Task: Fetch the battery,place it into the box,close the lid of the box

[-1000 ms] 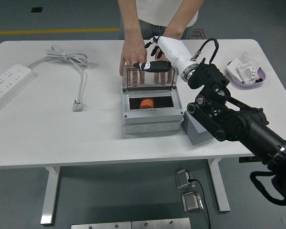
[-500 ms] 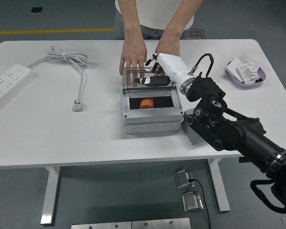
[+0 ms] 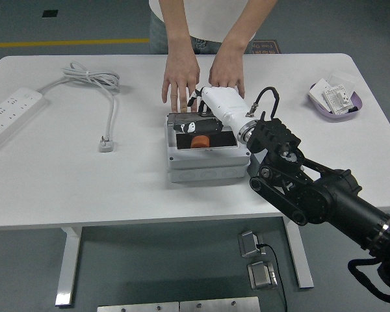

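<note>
**Lid partway down as the right arm presses lower**

The grey box (image 3: 207,159) sits mid-tabletop (image 3: 117,188) with the orange battery (image 3: 199,142) lying inside its open compartment. The clear lid (image 3: 190,121), which stood upright a second ago and leaned at half a second ago, now tilts partway toward the opening, hinged along the far edge, so that most of the compartment and the battery still shows.

The right robot hand (image 3: 198,120) has come down and toward the box with the lid; its dark fingers (image 3: 190,127) lie on the lid's top face, extended rather than curled, pushing and gripping nothing. The white forearm now slopes lower over the box's right side than before. The left robot hand is out of view.

At the far side, a person's two hands (image 3: 181,81) rest on the tabletop just behind the box, much where they were earlier, fingertips near the hinge edge. A white power strip (image 3: 10,117) with its coiled cable (image 3: 94,81) lies at the left, and a purple tray (image 3: 335,101) of small packets at the far right, both unchanged.
</note>
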